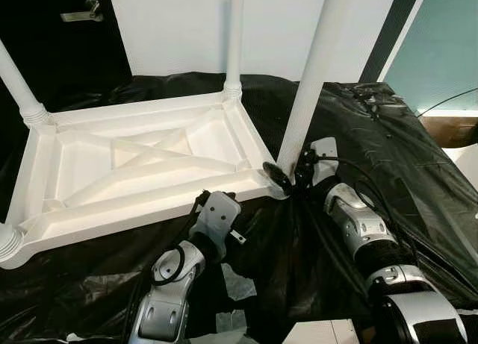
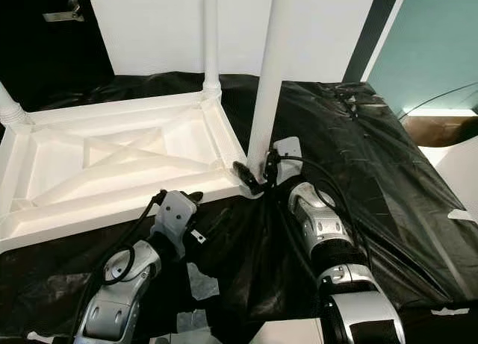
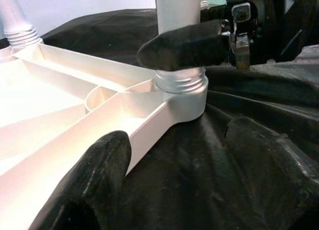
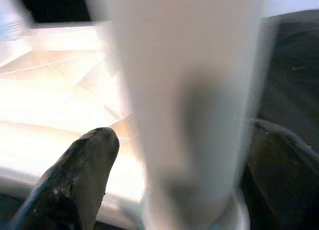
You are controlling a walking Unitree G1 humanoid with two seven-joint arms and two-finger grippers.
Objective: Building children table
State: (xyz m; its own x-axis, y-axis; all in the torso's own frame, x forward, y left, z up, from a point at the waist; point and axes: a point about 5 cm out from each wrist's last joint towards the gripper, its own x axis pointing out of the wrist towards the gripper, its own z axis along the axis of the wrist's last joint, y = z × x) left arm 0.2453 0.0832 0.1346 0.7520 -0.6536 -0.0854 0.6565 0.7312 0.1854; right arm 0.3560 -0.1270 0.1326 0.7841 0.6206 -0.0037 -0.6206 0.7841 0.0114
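An upturned white children's table point(image 1: 142, 172) lies on black plastic sheeting point(image 1: 388, 157), a white wall point(image 1: 284, 23) close behind it. The right tool point(image 1: 287, 176) holds its fingers open around the base of the nearest leg point(image 1: 310, 83), seated in the corner socket point(image 3: 182, 93). The left tool point(image 3: 174, 180) (fingers apart) straddles the frame's near edge just beside that corner.

One white tabletop point(image 1: 142, 165), upside down. Four white legs stand in its corners point(image 1: 310, 75) point(image 1: 235, 38) point(image 1: 19, 86) point(image 1: 7, 243). Two grippers point(image 1: 287, 178) point(image 1: 203, 202) at its near edge.
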